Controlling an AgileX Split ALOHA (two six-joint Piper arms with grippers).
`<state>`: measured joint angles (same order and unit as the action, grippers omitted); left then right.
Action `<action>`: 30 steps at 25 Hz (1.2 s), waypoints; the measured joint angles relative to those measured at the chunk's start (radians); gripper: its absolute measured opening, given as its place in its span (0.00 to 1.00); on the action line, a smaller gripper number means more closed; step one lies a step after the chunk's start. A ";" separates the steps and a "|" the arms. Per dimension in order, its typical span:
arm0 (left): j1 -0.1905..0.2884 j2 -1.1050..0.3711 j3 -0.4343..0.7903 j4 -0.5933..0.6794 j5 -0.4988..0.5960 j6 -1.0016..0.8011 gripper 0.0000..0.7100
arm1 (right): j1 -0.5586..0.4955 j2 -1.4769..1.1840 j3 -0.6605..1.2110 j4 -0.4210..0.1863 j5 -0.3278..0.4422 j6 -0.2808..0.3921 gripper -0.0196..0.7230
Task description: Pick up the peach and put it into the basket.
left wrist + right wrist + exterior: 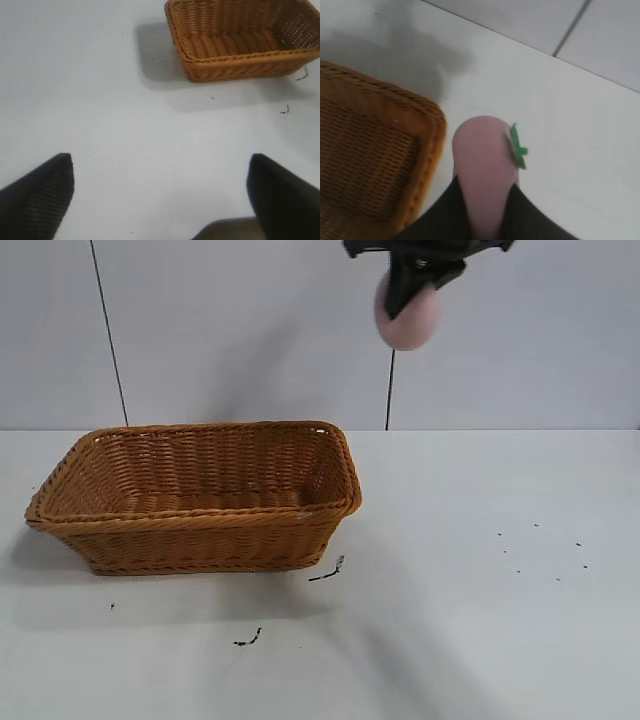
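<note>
Right claw [408, 302] clamps the peach [408, 318], held high in the air above the counter [480, 590]. Basket [195, 498] sits on the counter below the claw and off to one side, past its near corner. Left claw [160, 190] hangs wide apart over bare counter, basket ahead of it.

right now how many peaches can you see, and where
1: the peach is held up in the air in the right gripper, to the right of the basket, not yet over it. Nothing shows inside the basket.
</note>
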<state>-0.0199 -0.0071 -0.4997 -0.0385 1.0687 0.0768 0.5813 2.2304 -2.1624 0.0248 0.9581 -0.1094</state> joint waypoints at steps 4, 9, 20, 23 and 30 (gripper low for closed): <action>0.000 0.000 0.000 0.000 0.000 0.000 0.97 | 0.047 0.096 -0.002 0.003 -0.048 -0.001 0.07; 0.000 0.000 0.000 0.000 0.000 0.000 0.97 | 0.062 0.213 -0.002 0.003 -0.102 -0.007 0.08; 0.000 0.000 0.000 0.000 0.000 0.000 0.97 | 0.062 0.226 -0.002 0.005 -0.079 -0.028 0.91; 0.000 0.000 0.000 0.000 0.000 0.000 0.97 | 0.062 0.188 -0.002 0.001 -0.051 -0.030 0.95; 0.000 0.000 0.000 0.000 0.000 0.000 0.97 | 0.026 0.069 -0.003 -0.014 0.009 -0.011 0.95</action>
<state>-0.0199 -0.0071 -0.4997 -0.0385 1.0687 0.0768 0.6075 2.2990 -2.1652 0.0109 0.9666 -0.1200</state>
